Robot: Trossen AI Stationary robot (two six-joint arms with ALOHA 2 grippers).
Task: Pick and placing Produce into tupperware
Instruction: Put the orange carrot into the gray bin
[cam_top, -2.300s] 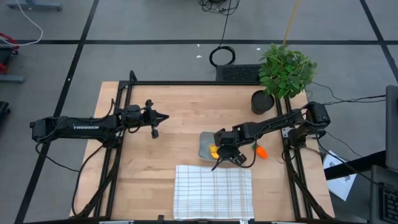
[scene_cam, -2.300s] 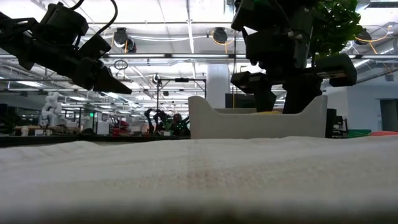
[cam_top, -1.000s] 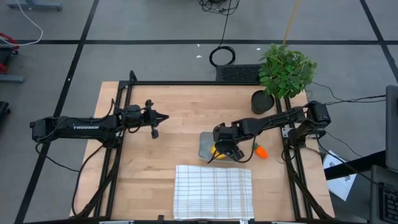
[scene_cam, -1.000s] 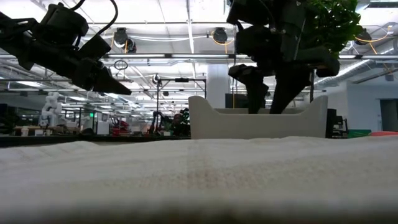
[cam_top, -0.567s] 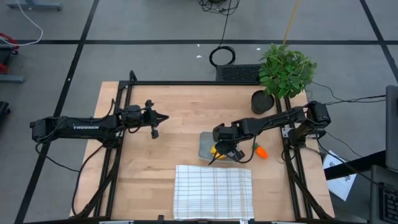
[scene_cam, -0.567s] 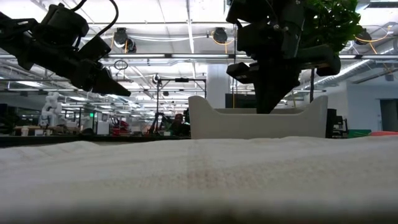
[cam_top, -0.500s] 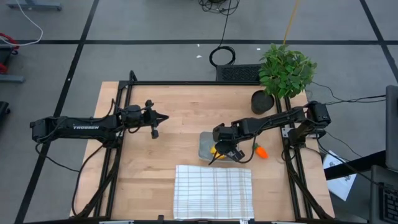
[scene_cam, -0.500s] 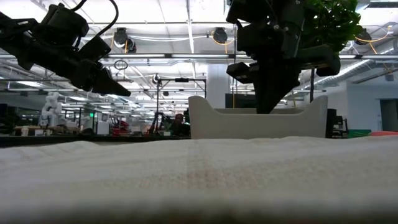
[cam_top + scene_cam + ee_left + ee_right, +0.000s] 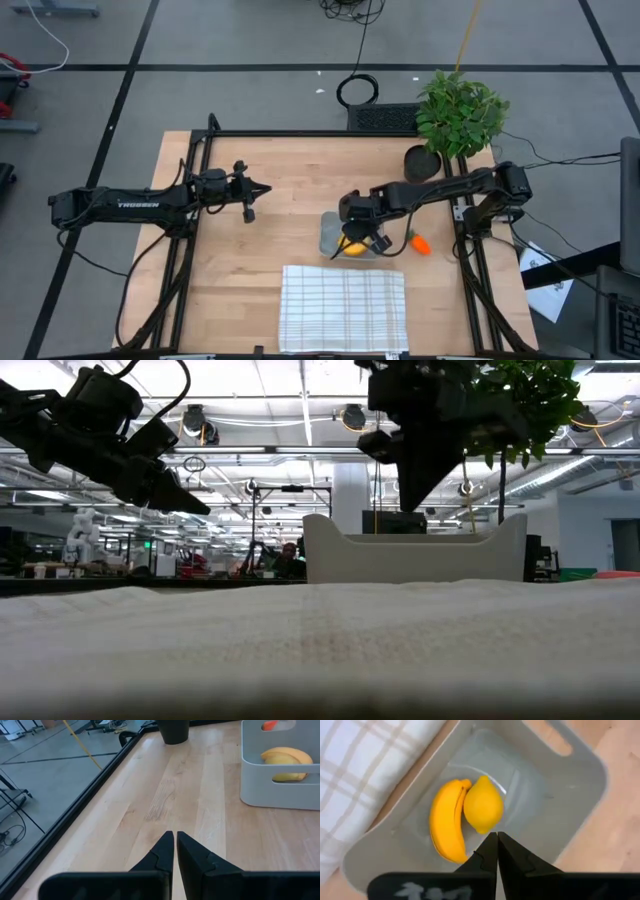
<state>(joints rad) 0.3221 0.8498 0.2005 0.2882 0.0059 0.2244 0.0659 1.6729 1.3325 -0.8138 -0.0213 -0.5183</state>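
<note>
The right gripper [image 9: 496,851] hangs over the tupperware [image 9: 570,785], pinched together on nothing; inside lie the banana [image 9: 445,827] and lemon [image 9: 482,811], touching. Beyond the tupperware's wall lies the carrot [image 9: 419,242]: approaching it with jaws unopened risks knocking it away. Farthest off, the left gripper [image 9: 175,851] waits, closed and empty.

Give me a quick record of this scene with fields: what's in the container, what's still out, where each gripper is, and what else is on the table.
in container: banana and lemon, side by side in the tupperware
still out: carrot, on the wood beside the tupperware
right gripper: shut, empty, above the tupperware
left gripper: shut, empty, waiting over the table's left part
other items: checked cloth, potted plant
</note>
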